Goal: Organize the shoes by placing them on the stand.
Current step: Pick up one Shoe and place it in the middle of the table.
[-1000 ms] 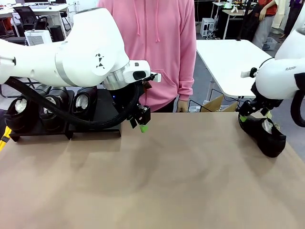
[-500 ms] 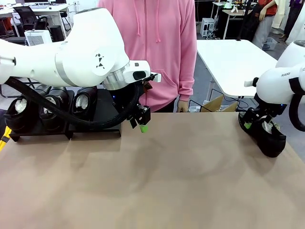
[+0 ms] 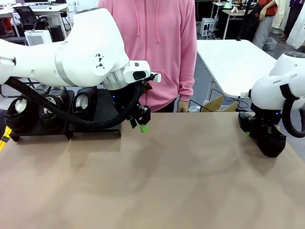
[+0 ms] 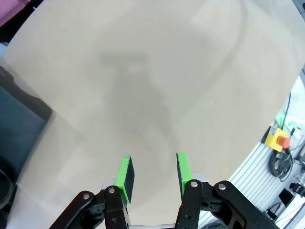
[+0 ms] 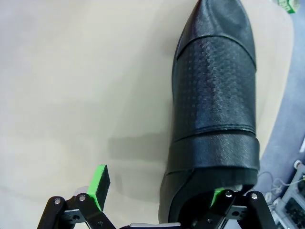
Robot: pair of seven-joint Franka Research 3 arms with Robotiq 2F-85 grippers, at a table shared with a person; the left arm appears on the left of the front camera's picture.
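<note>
Right wrist view: your right pincer (image 5: 159,191), jaws spread wide, straddles a perforated, glossy black shoe (image 5: 214,109) near the matte surface's (image 5: 71,71) right edge; left pincer (image 4: 153,172) half-open, empty.

Blk glossy shoes (image 3: 47,107) w/ white paper stuffing on matte blk stand (image 3: 102,110); another blk shoe (image 5: 217,109) has a pinhole-dotted mid panel. Table (image 3: 157,181) plain tan. Arms white, gripper pads (image 4: 126,172) bright green; person's hoodie (image 3: 157,43) pink.

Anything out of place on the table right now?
One black shoe sits alone at the table's right edge, far from the stand where three shoes already rest. The open right gripper straddles its heel. Nothing spilled or damaged.
</note>
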